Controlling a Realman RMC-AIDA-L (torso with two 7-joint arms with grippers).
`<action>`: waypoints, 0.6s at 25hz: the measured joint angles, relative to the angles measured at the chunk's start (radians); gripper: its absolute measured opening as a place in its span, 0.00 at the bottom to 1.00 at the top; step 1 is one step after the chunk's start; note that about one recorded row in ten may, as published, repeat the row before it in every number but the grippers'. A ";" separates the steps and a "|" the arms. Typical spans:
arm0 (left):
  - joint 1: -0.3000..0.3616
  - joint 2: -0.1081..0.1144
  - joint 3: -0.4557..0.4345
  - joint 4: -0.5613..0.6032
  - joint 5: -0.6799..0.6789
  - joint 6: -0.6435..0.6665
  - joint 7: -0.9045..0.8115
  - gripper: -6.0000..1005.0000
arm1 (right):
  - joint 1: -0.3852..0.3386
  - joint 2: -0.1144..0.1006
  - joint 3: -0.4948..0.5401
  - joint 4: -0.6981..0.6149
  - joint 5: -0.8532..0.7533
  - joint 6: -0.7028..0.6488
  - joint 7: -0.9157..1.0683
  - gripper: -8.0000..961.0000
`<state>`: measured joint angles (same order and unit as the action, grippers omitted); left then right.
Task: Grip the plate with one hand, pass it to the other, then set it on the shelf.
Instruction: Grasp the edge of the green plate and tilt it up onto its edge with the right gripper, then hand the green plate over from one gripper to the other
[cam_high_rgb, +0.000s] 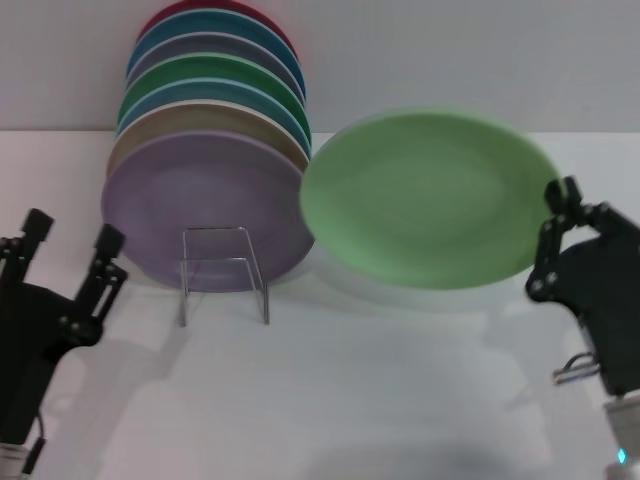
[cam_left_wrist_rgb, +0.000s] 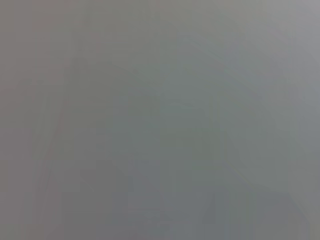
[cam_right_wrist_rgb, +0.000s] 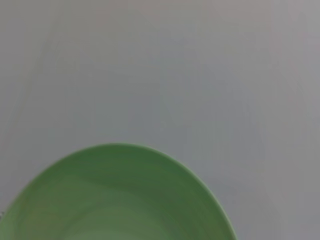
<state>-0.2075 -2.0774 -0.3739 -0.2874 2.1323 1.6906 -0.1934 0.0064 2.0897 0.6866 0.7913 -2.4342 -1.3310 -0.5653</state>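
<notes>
The pale mint-green plate (cam_high_rgb: 430, 200) hangs tilted above the white table, to the right of the rack. My right gripper (cam_high_rgb: 553, 215) is shut on its right rim. The plate also fills the lower part of the right wrist view (cam_right_wrist_rgb: 120, 200). The shelf (cam_high_rgb: 222, 272) is a thin wire rack with a rectangular loop at its front, standing left of the plate. My left gripper (cam_high_rgb: 72, 238) is open and empty at the left, beside the rack and low over the table. The left wrist view shows only plain grey.
A row of several coloured plates stands on edge in the rack, with a lilac-purple plate (cam_high_rgb: 205, 215) at the front and a darker green plate (cam_high_rgb: 210, 75) further back. A pale wall rises behind them. The white table (cam_high_rgb: 330, 390) stretches forward.
</notes>
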 joint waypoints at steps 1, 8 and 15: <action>-0.003 0.000 0.012 -0.011 0.000 -0.013 0.016 0.76 | 0.005 0.000 -0.042 0.000 0.034 -0.011 -0.035 0.04; -0.006 0.000 0.055 -0.057 0.000 -0.058 0.105 0.75 | 0.037 0.000 -0.168 0.002 0.126 -0.030 -0.160 0.05; -0.007 0.000 0.066 -0.101 0.000 -0.123 0.169 0.75 | 0.053 0.001 -0.213 0.030 0.148 -0.022 -0.254 0.06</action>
<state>-0.2150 -2.0771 -0.3076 -0.3881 2.1321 1.5678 -0.0246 0.0597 2.0909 0.4733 0.8208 -2.2859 -1.3535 -0.8193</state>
